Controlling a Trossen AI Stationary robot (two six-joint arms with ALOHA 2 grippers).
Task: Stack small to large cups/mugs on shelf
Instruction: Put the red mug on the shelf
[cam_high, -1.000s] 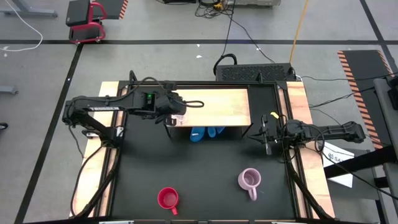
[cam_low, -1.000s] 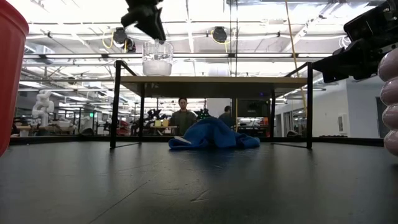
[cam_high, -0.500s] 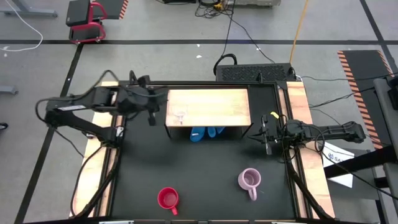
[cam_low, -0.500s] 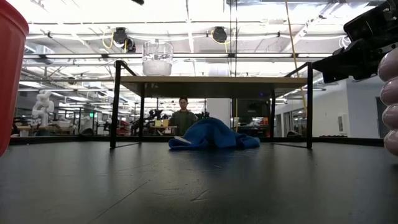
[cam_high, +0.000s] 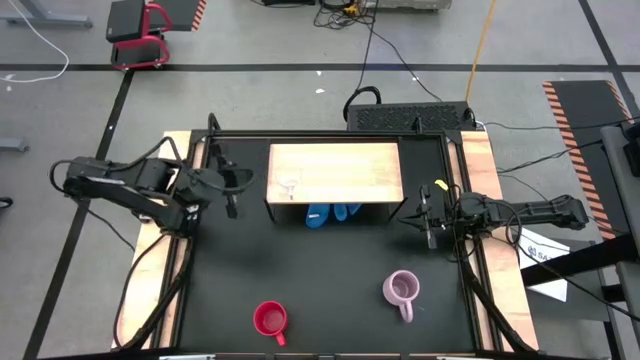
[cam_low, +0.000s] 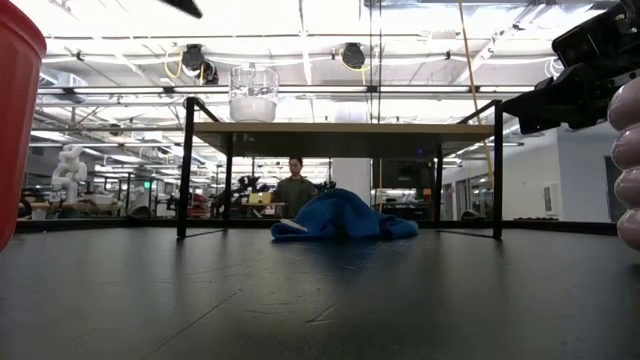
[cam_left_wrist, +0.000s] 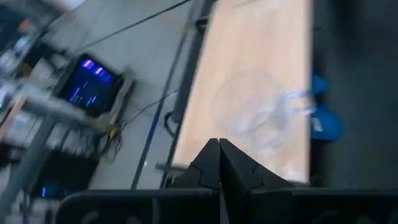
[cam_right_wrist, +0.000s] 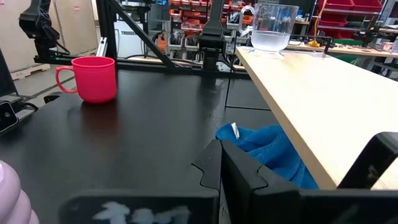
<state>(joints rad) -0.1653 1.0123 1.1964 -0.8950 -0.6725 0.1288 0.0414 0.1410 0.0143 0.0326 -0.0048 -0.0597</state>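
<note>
The small clear glass cup (cam_high: 290, 187) stands upright on its base on the wooden top board of the shelf (cam_high: 340, 170), near the board's left near corner; it also shows in the low view (cam_low: 253, 93) and the left wrist view (cam_left_wrist: 258, 118). The red mug (cam_high: 270, 320) and the lilac mug (cam_high: 402, 290) stand upright on the black tabletop near its front edge. My left gripper (cam_high: 232, 188) is shut and empty, left of the shelf and apart from the glass. My right gripper (cam_high: 428, 218) is shut and empty, just right of the shelf.
A blue cloth (cam_high: 330, 213) lies on the tabletop under the shelf and also shows in the low view (cam_low: 345, 217). The shelf's black frame legs (cam_low: 184, 165) stand at its corners. People show in the room beyond the table (cam_low: 294, 190).
My left gripper has drawn back from above the glass cup on the shelf toward the table's left edge, and has risen almost out of the low view. The glass cup stays upright where it was on the board. The right arm has kept still.
</note>
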